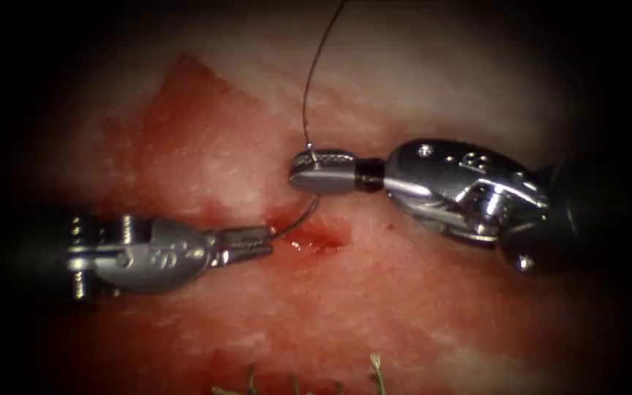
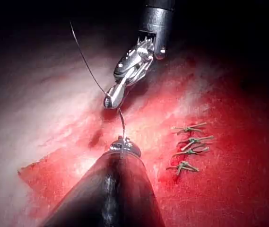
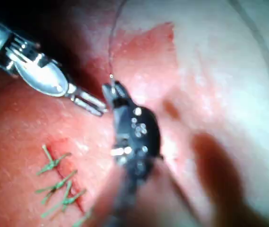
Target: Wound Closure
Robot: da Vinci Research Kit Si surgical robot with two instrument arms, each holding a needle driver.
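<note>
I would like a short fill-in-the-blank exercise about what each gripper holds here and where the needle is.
1. The right gripper is shut on the ____, near the end where the thread joins.
2. The left gripper grips the needle near its ____ end.
3. The finished stitches are tied with ____ thread.
4. The needle arcs above the red cut in the ____.

Missing words: needle; other; green; tissue

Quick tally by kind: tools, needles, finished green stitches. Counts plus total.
Needle drivers: 2, left hand and right hand
Curved needle: 1, held by both hands
Green stitch knots: 4
Total: 7
</note>
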